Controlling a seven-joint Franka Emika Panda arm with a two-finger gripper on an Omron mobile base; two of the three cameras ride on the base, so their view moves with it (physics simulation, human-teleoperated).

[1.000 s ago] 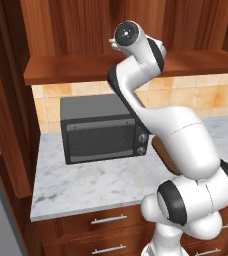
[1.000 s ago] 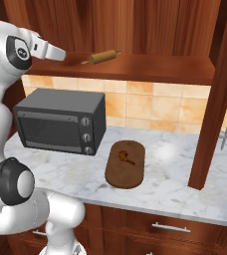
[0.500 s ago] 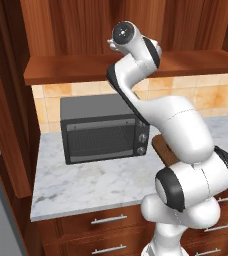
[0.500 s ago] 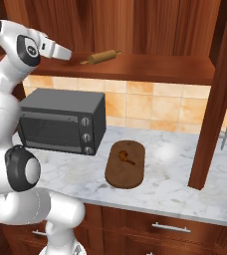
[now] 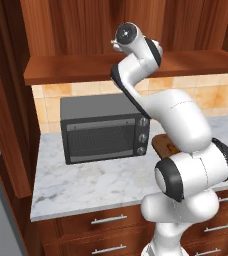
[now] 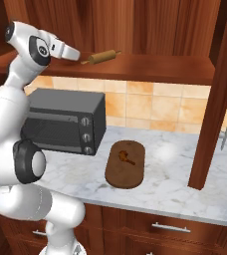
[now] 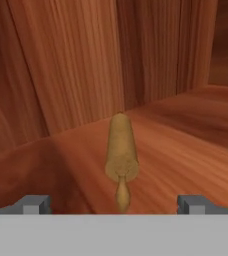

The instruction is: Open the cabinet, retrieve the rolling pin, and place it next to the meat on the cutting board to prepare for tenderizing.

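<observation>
The cabinet (image 6: 150, 68) stands open, its door (image 6: 219, 94) swung out on the right. On its shelf lies the rolling pin (image 6: 101, 57), a slim tan rod. My gripper (image 6: 77, 57) is open at shelf height, just left of the pin's near end and not touching it. In the hand view the rolling pin (image 7: 121, 147) points away from me, its near handle between my spread fingertips (image 7: 32, 204). Down on the counter rests the dark oval cutting board (image 6: 126, 164) with the small orange-brown meat (image 6: 126, 157) on it.
A black toaster oven (image 6: 65, 122) sits on the marble counter (image 6: 170, 184) left of the board, under the shelf. The other open cabinet door (image 5: 6, 115) hangs at the left. Drawers (image 5: 106, 220) run below the counter.
The arm has stretched further toward the shelf, bringing the hand closer to the rolling pin's near end. The pin, board and meat have not moved.
</observation>
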